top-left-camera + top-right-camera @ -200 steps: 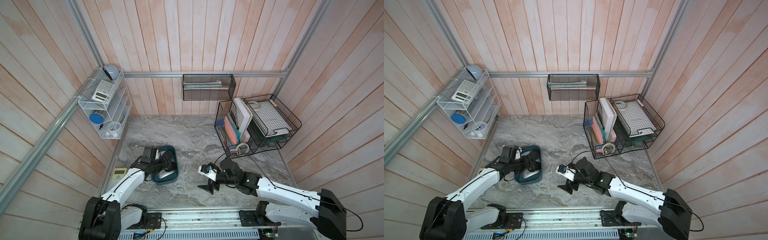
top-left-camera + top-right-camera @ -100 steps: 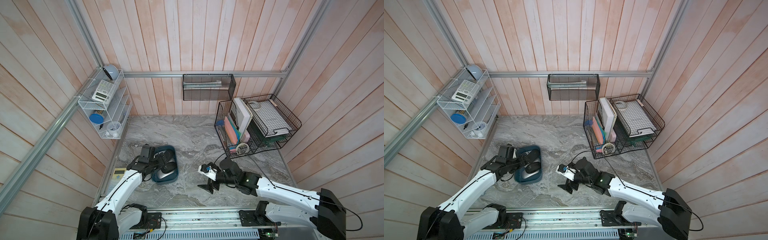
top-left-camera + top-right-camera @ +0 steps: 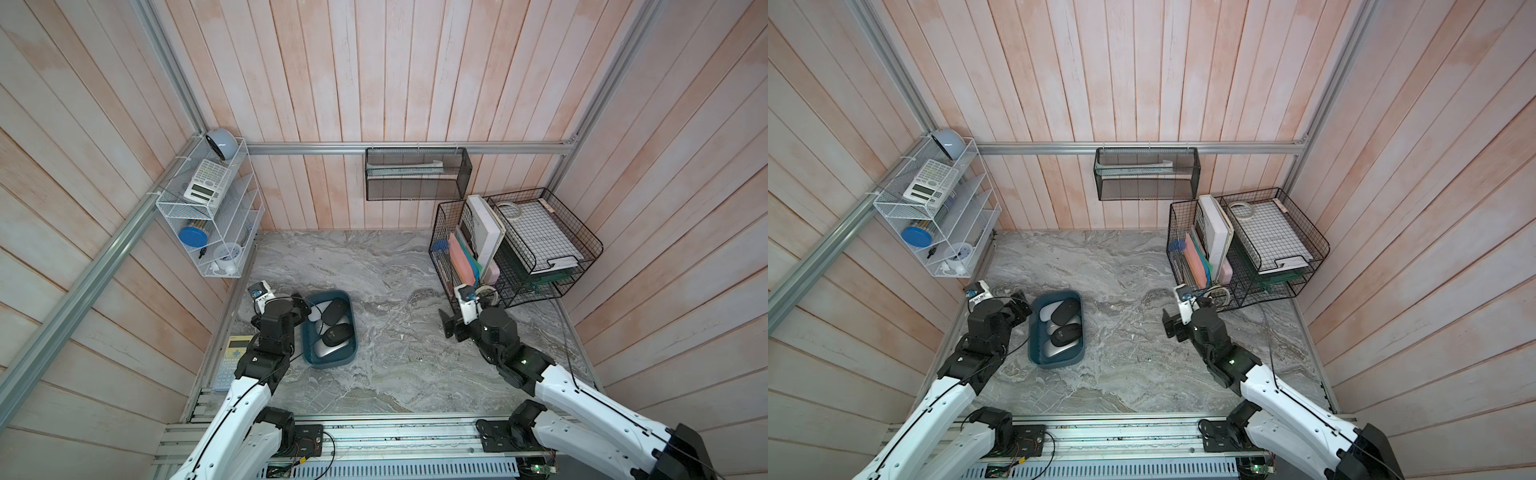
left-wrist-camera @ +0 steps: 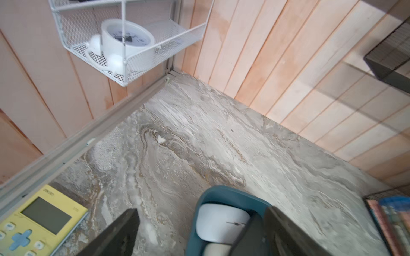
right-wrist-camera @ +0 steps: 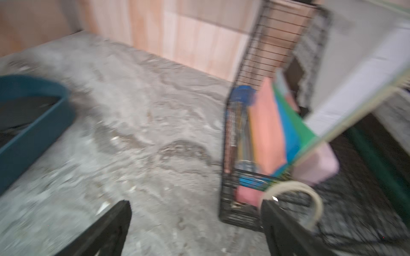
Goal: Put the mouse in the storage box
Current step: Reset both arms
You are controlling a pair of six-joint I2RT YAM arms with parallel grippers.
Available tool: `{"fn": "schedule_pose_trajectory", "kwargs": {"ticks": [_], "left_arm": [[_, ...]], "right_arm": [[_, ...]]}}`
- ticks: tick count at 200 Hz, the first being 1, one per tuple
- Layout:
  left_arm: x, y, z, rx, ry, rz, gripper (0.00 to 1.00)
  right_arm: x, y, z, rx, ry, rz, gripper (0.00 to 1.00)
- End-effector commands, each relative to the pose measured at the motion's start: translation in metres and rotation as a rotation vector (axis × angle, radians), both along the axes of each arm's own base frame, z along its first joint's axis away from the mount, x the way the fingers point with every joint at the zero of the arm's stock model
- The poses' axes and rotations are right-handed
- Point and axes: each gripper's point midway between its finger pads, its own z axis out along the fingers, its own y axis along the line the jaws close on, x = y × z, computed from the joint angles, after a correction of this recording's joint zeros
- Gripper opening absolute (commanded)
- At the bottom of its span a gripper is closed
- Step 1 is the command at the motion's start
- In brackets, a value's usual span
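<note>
Table (image 3: 395,291): we see grey marble.
Storage box (image 3: 332,365): teal, on the table's left side.
Left gripper (image 4: 200,212): jaws wide, empty, at the box's far left corner.
Right gripper (image 5: 195,205): jaws wide, empty, well right of the box.
Mice (image 3: 336,332): we see several inside the box, just beside the left gripper.
</note>
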Motion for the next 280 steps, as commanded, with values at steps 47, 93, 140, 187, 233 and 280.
{"fn": "schedule_pose_trajectory", "kwargs": {"ticks": [47, 93, 140, 187, 233, 280], "left_arm": [[0.016, 0.035, -0.023, 0.292, -0.093, 0.144, 0.97], [0.040, 0.044, -0.052, 0.201, -0.123, 0.084, 0.99], [0.063, 0.046, -0.054, 0.240, -0.155, 0.039, 0.99], [0.082, 0.033, -0.079, 0.243, -0.133, -0.082, 0.99], [0.092, 0.025, -0.083, 0.245, -0.090, -0.141, 0.99], [0.093, 0.031, -0.085, 0.240, -0.066, -0.104, 1.00]], "right_arm": [[0.000, -0.136, -0.013, 0.047, -0.168, -0.542, 0.98], [0.013, -0.162, -0.055, -0.017, -0.051, -0.614, 0.98], [0.038, -0.167, -0.055, -0.047, -0.109, -0.643, 0.98], [0.063, -0.165, -0.060, -0.058, -0.100, -0.612, 0.98], [0.055, -0.160, -0.057, -0.001, -0.158, -0.575, 0.98], [0.072, -0.156, -0.084, 0.084, -0.158, -0.521, 0.98]]}}
